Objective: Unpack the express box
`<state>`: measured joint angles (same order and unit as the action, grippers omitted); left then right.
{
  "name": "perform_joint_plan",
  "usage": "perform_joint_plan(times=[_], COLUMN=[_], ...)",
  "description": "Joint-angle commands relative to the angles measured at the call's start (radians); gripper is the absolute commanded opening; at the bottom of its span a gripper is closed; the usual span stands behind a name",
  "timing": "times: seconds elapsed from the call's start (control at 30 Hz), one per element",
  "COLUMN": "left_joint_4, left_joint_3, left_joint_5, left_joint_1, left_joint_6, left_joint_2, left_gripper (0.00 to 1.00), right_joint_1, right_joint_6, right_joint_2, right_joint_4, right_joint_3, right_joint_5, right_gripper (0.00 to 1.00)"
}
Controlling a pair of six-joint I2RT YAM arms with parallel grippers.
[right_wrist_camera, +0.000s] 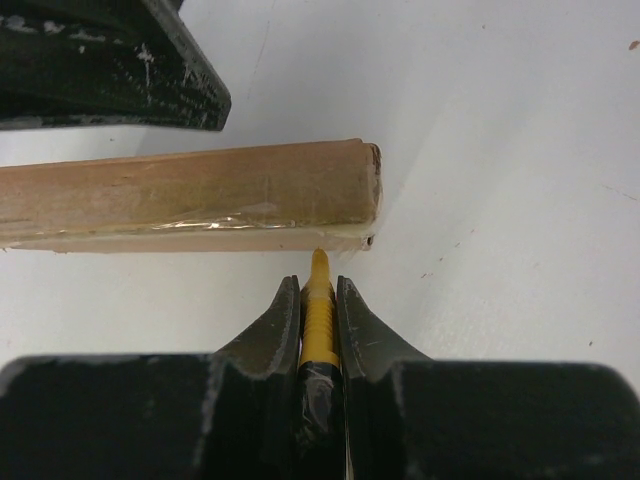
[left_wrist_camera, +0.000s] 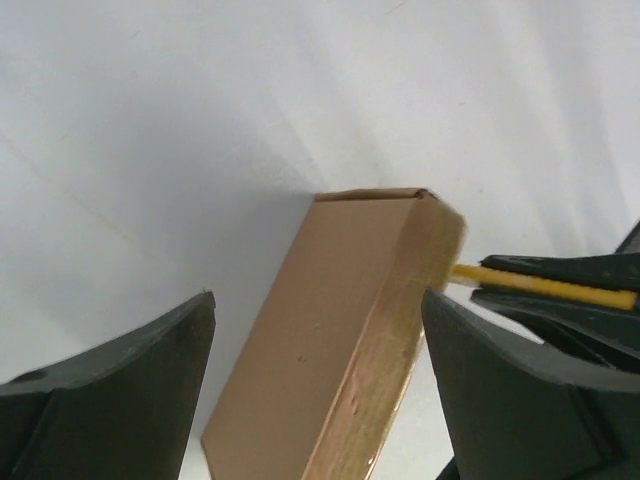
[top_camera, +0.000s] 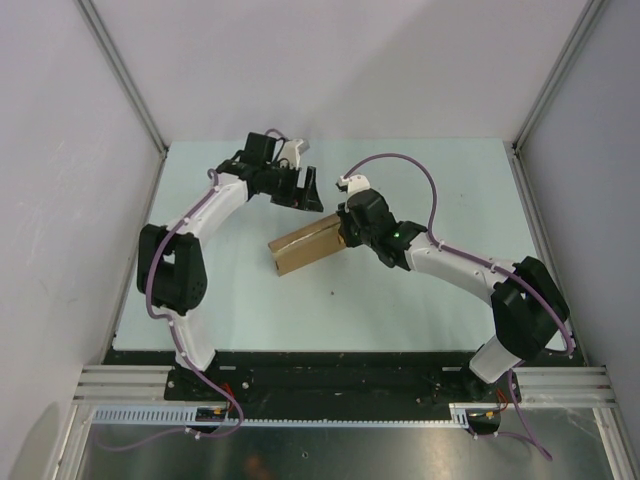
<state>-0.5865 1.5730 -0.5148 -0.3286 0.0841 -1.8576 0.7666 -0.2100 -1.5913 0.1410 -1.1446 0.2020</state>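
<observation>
The express box (top_camera: 305, 246), flat brown cardboard with clear tape along its edge, lies closed on the table near the middle. It lies in the lower middle of the left wrist view (left_wrist_camera: 330, 350) and shows edge-on in the right wrist view (right_wrist_camera: 190, 195). My right gripper (top_camera: 347, 236) is shut on the yellow utility knife (right_wrist_camera: 319, 305), whose tip touches the box's taped side near its right end. The knife also shows in the left wrist view (left_wrist_camera: 545, 285). My left gripper (top_camera: 306, 192) is open and empty, just beyond the box's far corner, its fingers (left_wrist_camera: 120, 390) either side of the box in its own view.
The pale table (top_camera: 420, 290) is walled by white panels with metal posts (top_camera: 125, 80) at the back corners. A small dark speck (top_camera: 333, 293) lies in front of the box. The arm bases sit on the black rail (top_camera: 330, 370) at the near edge.
</observation>
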Motion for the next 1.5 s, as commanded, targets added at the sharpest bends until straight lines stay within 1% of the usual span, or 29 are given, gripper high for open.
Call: perform_joint_plan(times=[0.0, 0.1, 0.17, 0.2, 0.37, 0.4, 0.53, 0.67, 0.77, 0.8, 0.97, 1.1, 1.13, 1.2, 1.23, 1.33, 1.47], left_joint_4=[0.013, 0.011, 0.013, 0.011, 0.011, 0.010, 0.011, 0.022, 0.034, 0.039, 0.059, 0.065, 0.065, 0.065, 0.066, 0.068, 0.074], left_joint_3=[0.013, -0.011, -0.036, -0.045, -0.087, -0.087, -0.077, -0.077, -0.084, -0.084, -0.080, -0.079, -0.080, -0.084, -0.088, -0.091, -0.119], left_joint_5=[-0.221, -0.295, -0.295, -0.285, -0.104, -0.087, -0.007, 0.105, 0.163, 0.189, 0.216, 0.257, 0.295, 0.328, 0.375, 0.423, 0.411], left_joint_1=[-0.003, -0.006, -0.012, -0.021, -0.070, -0.085, -0.122, -0.170, -0.191, -0.197, -0.233, -0.268, -0.277, -0.300, -0.309, -0.328, -0.334], left_joint_6=[-0.083, -0.133, -0.165, -0.175, -0.204, -0.204, -0.204, -0.214, -0.216, -0.218, -0.268, -0.297, -0.302, -0.313, -0.326, -0.336, -0.349], left_joint_2=[0.049, 0.051, 0.064, 0.069, 0.069, 0.066, 0.060, 0.063, 0.060, 0.060, 0.048, 0.028, 0.023, 0.014, 0.011, -0.009, 0.004], left_gripper=[0.89, 0.90, 0.91, 0.91, 0.89, 0.86, 0.82, 0.79, 0.74, 0.70, 0.68, 0.59, 0.58, 0.53, 0.53, 0.50, 0.47], right_joint_1=[-0.006, -0.012, -0.019, -0.020, -0.033, -0.038, -0.055, -0.081, -0.099, -0.104, -0.163, -0.228, -0.245, -0.282, -0.292, -0.329, -0.357], right_joint_6=[-0.017, -0.029, -0.037, -0.038, -0.061, -0.069, -0.091, -0.117, -0.123, -0.123, -0.124, -0.134, -0.135, -0.134, -0.134, -0.141, -0.167], right_joint_2=[0.034, 0.034, 0.033, 0.033, 0.033, 0.034, 0.054, 0.091, 0.131, 0.142, 0.209, 0.246, 0.249, 0.264, 0.271, 0.303, 0.336], right_joint_4=[-0.024, -0.021, -0.023, -0.021, -0.024, -0.023, -0.011, 0.035, 0.071, 0.080, 0.127, 0.121, 0.118, 0.103, 0.095, 0.049, 0.014], right_joint_3=[-0.004, -0.004, -0.004, -0.004, -0.004, -0.004, -0.003, -0.004, -0.003, -0.003, 0.002, 0.025, 0.031, 0.043, 0.063, 0.115, 0.166], right_joint_5=[0.011, 0.010, 0.004, 0.002, -0.018, -0.018, -0.038, -0.058, -0.067, -0.070, -0.104, -0.189, -0.191, -0.268, -0.288, -0.345, -0.397], right_gripper=[0.00, 0.00, 0.00, 0.00, 0.00, 0.00, 0.00, 0.00, 0.00, 0.00, 0.00, 0.00, 0.00, 0.00, 0.00, 0.00, 0.00])
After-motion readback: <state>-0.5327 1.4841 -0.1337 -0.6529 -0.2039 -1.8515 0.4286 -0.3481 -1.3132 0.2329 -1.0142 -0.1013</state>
